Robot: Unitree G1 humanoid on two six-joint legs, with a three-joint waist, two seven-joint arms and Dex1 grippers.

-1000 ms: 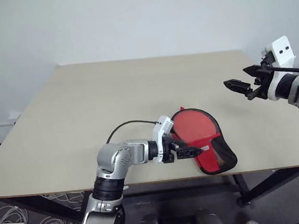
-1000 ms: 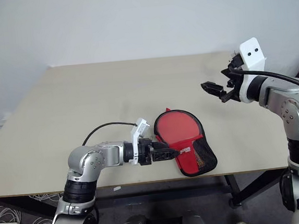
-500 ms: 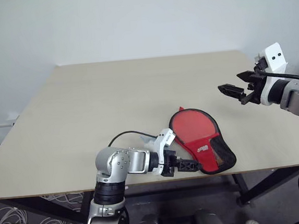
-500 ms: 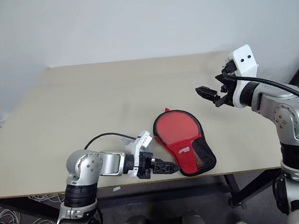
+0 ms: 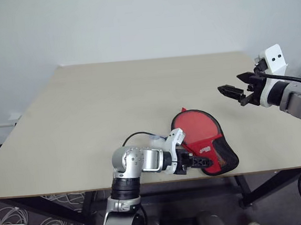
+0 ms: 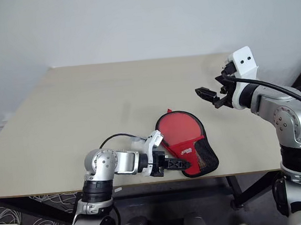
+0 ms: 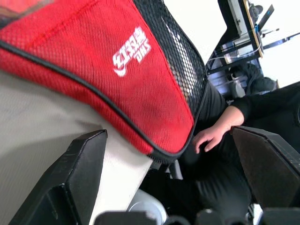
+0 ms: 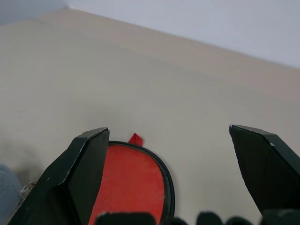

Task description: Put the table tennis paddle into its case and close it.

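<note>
- Case [image 5: 203, 147] lies flat near the table's [image 5: 87, 118] front edge, toward the right corner, mesh end at the edge.
- My left gripper [image 5: 201, 161] is at the case's front rim, jaws apart, nothing held.
- My right gripper [image 5: 232, 90] hangs above the right edge, jaws apart, empty.

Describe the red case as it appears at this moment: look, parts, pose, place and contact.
The case is a paddle-shaped pouch of red fabric with black trim, a small white logo and a black mesh end. It lies flat near the front edge of the table, mesh end toward that edge. The open left gripper is at its front edge; contact cannot be confirmed. Its contents cannot be seen.
</note>
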